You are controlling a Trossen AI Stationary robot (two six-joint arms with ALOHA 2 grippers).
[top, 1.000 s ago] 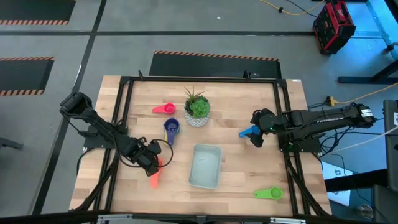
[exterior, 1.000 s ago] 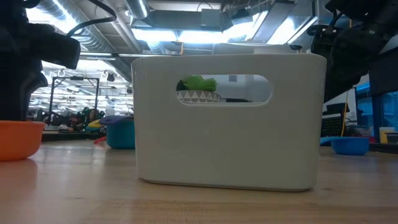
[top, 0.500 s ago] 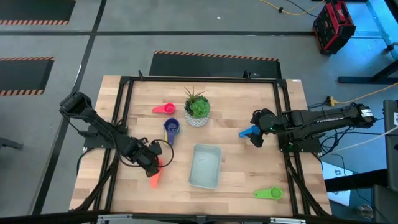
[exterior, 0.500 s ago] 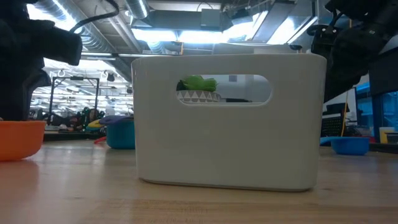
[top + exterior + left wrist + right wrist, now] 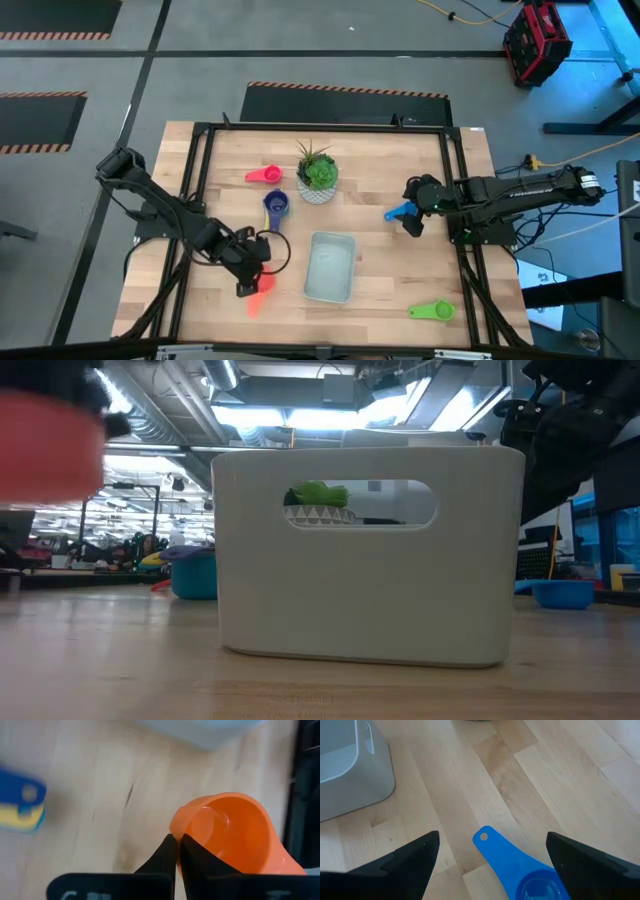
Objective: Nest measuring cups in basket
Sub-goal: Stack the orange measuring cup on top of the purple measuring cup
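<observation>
High view. Tabletop [image 5: 400, 270]: wooden, centre of frame. Basket [image 5: 329, 266]: pale grey-blue, lower centre, nothing in it that I can see. My left pincer [image 5: 252, 283]: lower left of centre, just left of the basket, with the orange-red measuring cup [image 5: 257, 296] at its tip. My right pincer [image 5: 412, 215]: right of centre, over the blue measuring cup [image 5: 398, 211]. Pink cup [image 5: 264, 175] upper left of centre; purple cup [image 5: 275, 206] below it; green cup [image 5: 432, 311] lower right. Potted plant [image 5: 317, 173] upper centre.

Low view. Basket wall [image 5: 368, 590] fills centre frame. An orange-red blur at upper left is probably my lifted cup [image 5: 50, 442]. Blue cup [image 5: 563, 593] on the tabletop at right.

Left wrist view. Fingers [image 5: 176, 857] clenched on the rim of the orange-red cup [image 5: 230, 837]; cup clear of the wood, basket edge [image 5: 210, 730] at top.

Right wrist view. Fingers [image 5: 415, 857] spread wide, grasping nothing; blue cup [image 5: 520, 870] lies between them on the tabletop.

Handling note, my judgement: the rim pinch is thin, so carry level and slowly, centre over the basket, lower until nearly on the floor, then release.
</observation>
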